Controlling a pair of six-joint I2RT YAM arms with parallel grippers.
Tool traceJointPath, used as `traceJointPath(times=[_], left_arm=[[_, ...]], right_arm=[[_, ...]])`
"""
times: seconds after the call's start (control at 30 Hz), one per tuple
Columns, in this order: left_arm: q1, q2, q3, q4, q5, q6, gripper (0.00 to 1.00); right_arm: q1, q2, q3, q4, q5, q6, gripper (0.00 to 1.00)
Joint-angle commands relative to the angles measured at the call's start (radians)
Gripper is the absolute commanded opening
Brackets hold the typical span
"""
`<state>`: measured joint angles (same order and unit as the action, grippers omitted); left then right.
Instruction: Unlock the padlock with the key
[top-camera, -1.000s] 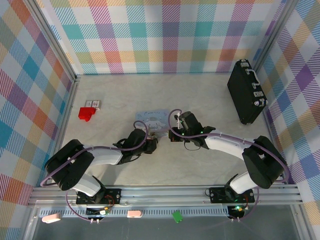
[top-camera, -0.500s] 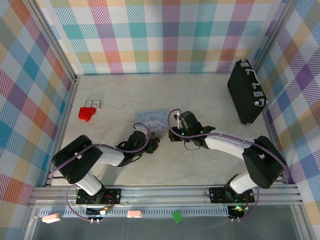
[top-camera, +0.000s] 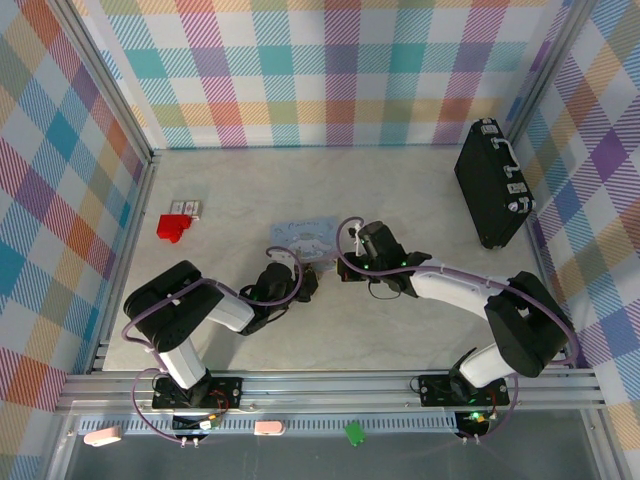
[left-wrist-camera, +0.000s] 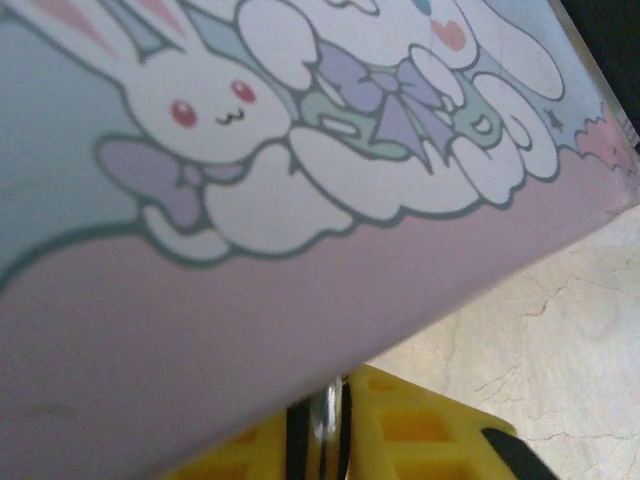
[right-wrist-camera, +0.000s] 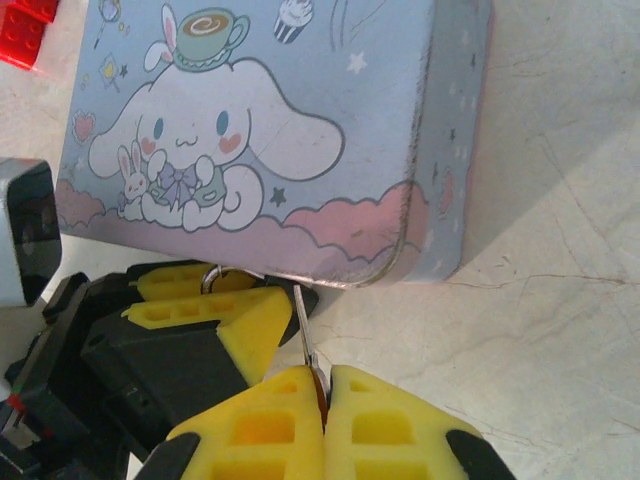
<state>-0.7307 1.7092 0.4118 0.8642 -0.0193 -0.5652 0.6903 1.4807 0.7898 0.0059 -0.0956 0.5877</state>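
Around me on the pale marbled table, a black hard case with silver latches lies shut near the far right corner. A red plastic block sits by the left edge with a small pale packet just behind it. Both are well apart from my work. Closest is the light blue rectangular tin printed with cartoon rabbits, lying flat mid-table with its near edge right against the spot where my two grippers meet. It crowds my left fingers from the far side. Its lid is on, so I cannot tell what it holds, nor what the case holds. My left gripper has its yellow jaws nearly together on the tiny dark padlock with a silvery shackle, held just at the tin's near edge. My right gripper is pinched fully closed on the thin silvery key, whose tip reaches toward the left fingers.
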Motion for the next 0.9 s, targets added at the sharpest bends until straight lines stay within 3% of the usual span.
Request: traceJointPath(times=[0.0,0.23,0.5,0.7,0.87], left_arm=[[0.007,-0.009,-0.014,-0.054,-0.006,-0.001,0.11],[-0.001,-0.111,-0.003,-0.179,0.013,0.052,0.06],[-0.001,-0.137,0.21,-0.568,0.086,0.105,0.05],[-0.002,-0.136,0.344,-0.816,0.088,0.051,0.05],[0.003,-0.098,0.393,-0.833,0.176,-0.035,0.04]], right_arm=[[-0.061,0.017,-0.017,0.043,-0.064,0.026,0.0],[-0.077,0.041,0.019,0.038,-0.091,-0.005,0.0],[-0.077,-0.054,-0.045,0.032,-0.069,0.01,0.0],[-0.086,-0.232,-0.218,0.088,-0.086,0.149,0.0],[-0.086,-0.252,-0.295,0.172,-0.175,0.25,0.0]])
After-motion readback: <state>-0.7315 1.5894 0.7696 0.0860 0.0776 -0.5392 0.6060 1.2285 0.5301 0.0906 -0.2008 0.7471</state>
